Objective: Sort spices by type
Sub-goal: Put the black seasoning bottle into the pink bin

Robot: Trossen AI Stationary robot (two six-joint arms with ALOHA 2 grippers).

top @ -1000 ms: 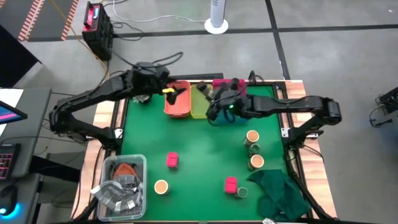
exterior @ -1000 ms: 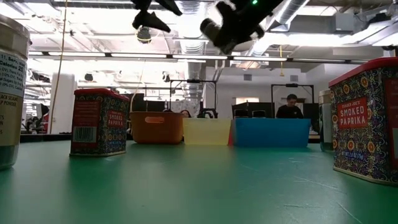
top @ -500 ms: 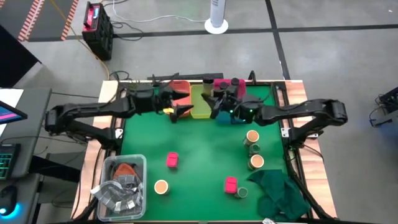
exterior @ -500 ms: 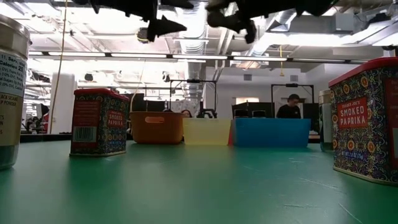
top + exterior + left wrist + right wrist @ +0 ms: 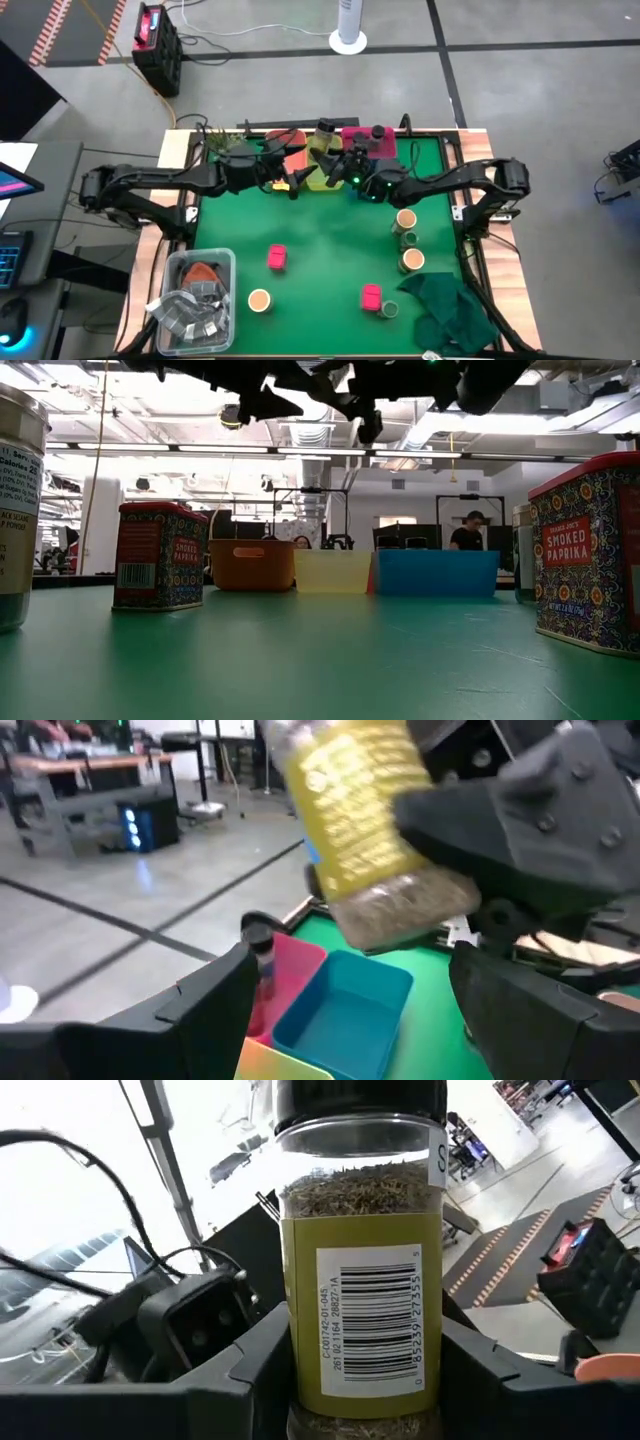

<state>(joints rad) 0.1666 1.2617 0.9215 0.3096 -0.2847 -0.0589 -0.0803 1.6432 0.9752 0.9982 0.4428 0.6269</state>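
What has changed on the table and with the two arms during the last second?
The left hand drew back from above the orange bin toward the table's middle and is open and empty. The right hand turned and moved slightly toward it, shut on the yellow-labelled herb jar. The pink paprika tins, tan-topped jars and green cloth stayed in place.

The left gripper is held spread at 11 o'clock; the right gripper, just beside it, is clamped on a jar.
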